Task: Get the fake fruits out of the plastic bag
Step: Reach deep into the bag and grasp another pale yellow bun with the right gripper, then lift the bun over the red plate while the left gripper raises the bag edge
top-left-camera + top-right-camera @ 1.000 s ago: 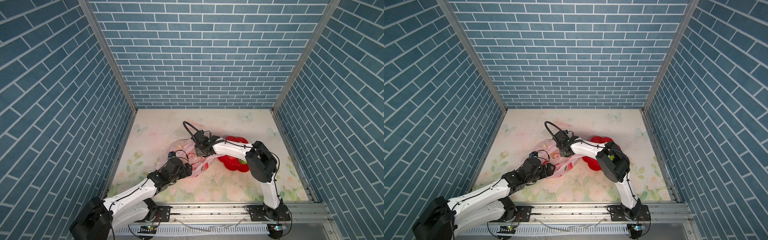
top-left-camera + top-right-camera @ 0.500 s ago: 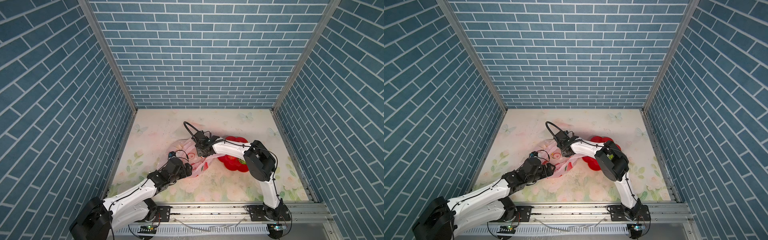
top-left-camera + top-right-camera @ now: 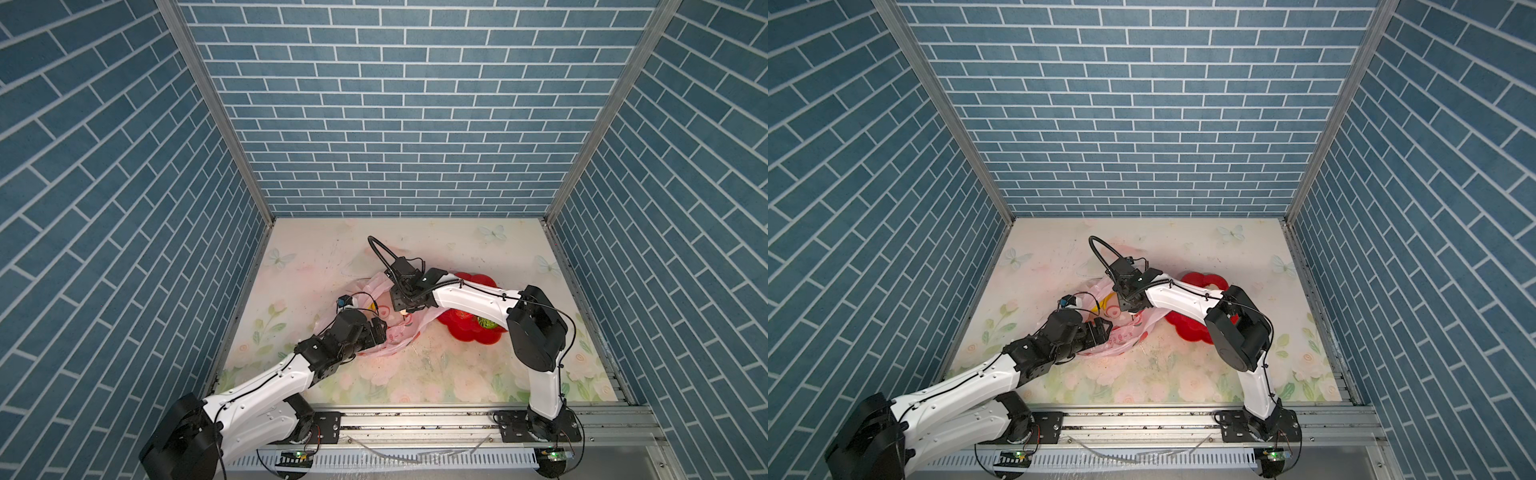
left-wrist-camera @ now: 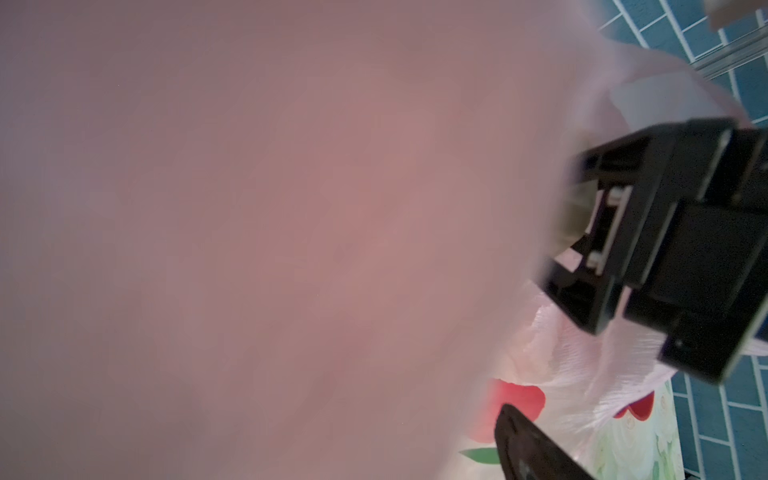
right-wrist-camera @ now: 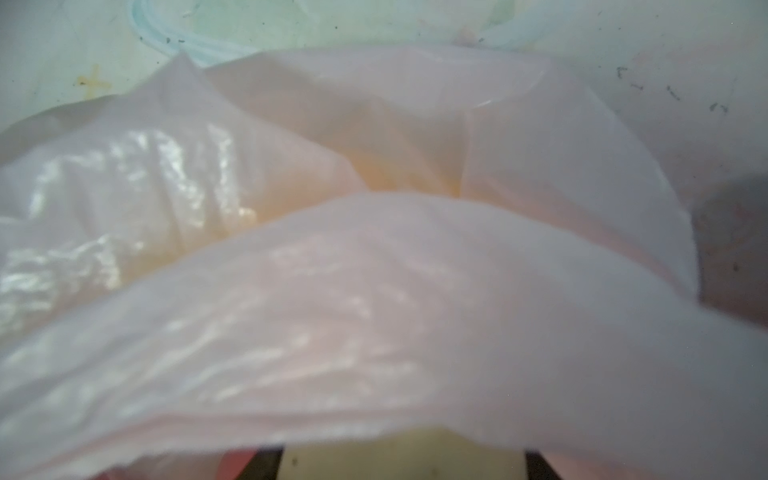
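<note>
The right gripper (image 3: 404, 308) is buried in the plastic bag (image 3: 399, 334). In its wrist view a cream fruit (image 5: 399, 455) fills the gap between the jaws, with a dark finger on each side, so I'd call that clenched on the fruit. Pink film is draped right over the top of it, and that's the bit that matters. The fruit sits inside the jaws but under a fold of bag, with the red flower dish (image 3: 457, 334) on that arm's own side.

The bag lies on the floral worktop (image 3: 415, 374), right up against the dish on the side facing the left arm. My guess is the pull-out has to come back toward the dish without hauling the film along. Only a slice of the fruit shows, so I've no idea about its long axis.

The left gripper (image 3: 385, 331) is at the bag edge farthest from the dish, jaws spread wide and nothing visibly pinched. Its wrist view is mostly pink blur. The right arm is clearly nearer to both fruit and dish.

A green fruit (image 3: 484, 322) is already in the dish. A yellow fruit (image 3: 1105, 300) shows through the film at the bag's end away from the dish.
</note>
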{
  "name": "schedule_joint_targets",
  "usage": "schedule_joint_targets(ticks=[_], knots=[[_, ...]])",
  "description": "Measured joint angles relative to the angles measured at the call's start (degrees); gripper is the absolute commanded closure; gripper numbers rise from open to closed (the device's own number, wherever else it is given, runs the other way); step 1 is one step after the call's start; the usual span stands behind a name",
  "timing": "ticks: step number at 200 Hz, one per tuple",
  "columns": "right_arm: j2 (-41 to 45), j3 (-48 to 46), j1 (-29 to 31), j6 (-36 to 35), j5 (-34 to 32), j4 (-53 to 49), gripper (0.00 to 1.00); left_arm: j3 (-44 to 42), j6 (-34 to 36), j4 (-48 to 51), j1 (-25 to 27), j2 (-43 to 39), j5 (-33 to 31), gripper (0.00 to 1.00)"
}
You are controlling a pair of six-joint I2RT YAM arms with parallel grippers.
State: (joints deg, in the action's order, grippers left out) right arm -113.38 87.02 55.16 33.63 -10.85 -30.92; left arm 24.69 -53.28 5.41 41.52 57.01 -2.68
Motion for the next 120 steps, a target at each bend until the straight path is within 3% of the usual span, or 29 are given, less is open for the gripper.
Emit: schedule_joint_targets(ticks=[73, 120], knots=[[1.0, 0.0, 2.6, 0.0, 1.9, -3.6, 0.55, 2.5, 0.0, -0.5, 0.0, 0.0, -0.8, 0.07], [8.3, -0.5, 4.6, 0.0, 3.7, -7.6, 0.57, 4.3, 0.4, 1.7, 0.0, -3.7, -2.4, 0.07]])
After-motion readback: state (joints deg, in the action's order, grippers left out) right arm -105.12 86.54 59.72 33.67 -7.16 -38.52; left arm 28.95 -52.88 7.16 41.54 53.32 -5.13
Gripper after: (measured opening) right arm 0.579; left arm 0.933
